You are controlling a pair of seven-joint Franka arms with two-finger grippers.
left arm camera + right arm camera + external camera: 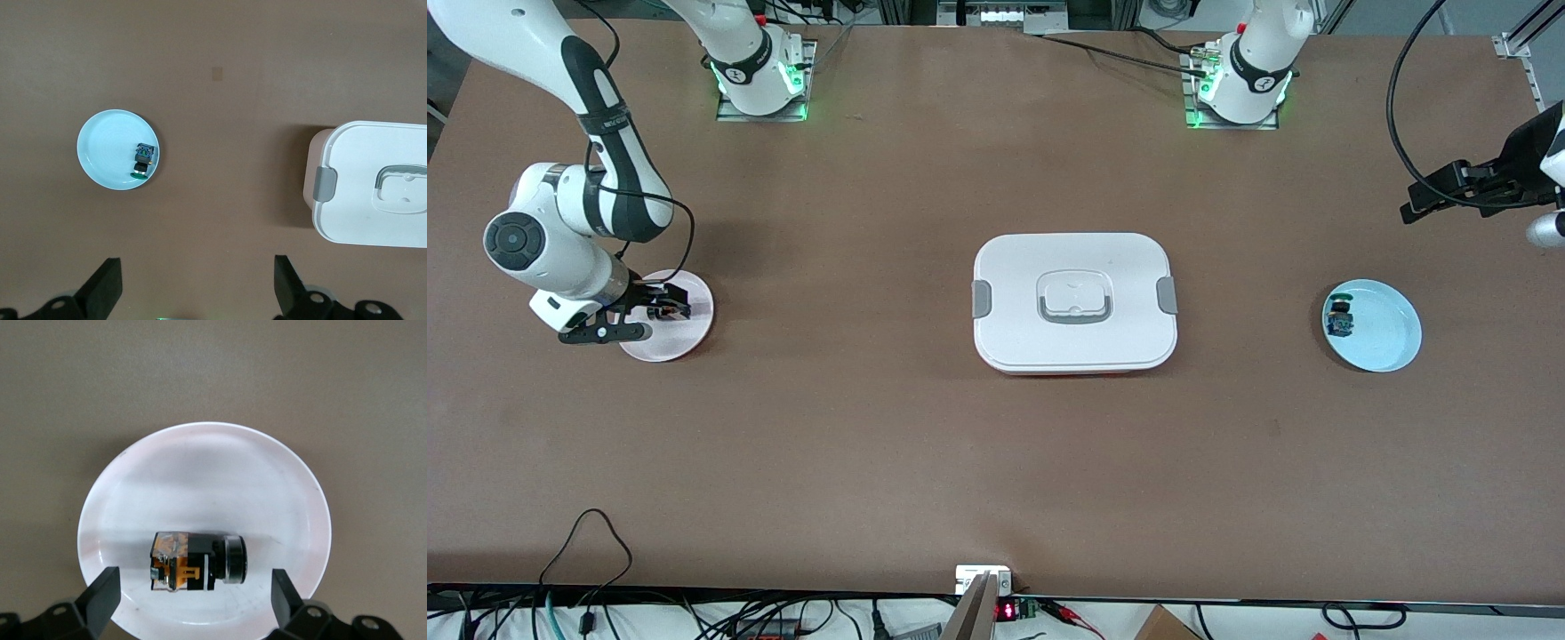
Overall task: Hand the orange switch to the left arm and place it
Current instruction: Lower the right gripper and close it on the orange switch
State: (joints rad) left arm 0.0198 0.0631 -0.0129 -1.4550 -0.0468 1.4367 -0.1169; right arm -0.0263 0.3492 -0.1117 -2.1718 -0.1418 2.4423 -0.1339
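The orange switch point(197, 561) lies on its side in a pale pink plate point(200, 467) at the right arm's end of the brown worktop point(871, 444). Its long axis runs flat along the plate floor, crosswise between the two fingers of the right gripper point(193, 600). The dark round end points toward one finger and the black block with the orange face toward the other finger. No writing on the switch can be read.

The right gripper point(660, 307) hangs low over the pink plate point(685, 342), its fingers spread wide on both sides of the switch and not touching it.

The white box point(1074, 302) sits in the middle of the worktop, lid on, grey clips at both short sides.

Toward the left arm's end stands a light blue plate point(1383, 333) with a small blue and green component point(1340, 318) at its rim. The left gripper point(197, 293) waits high over the worktop near this plate, fingers spread and empty.
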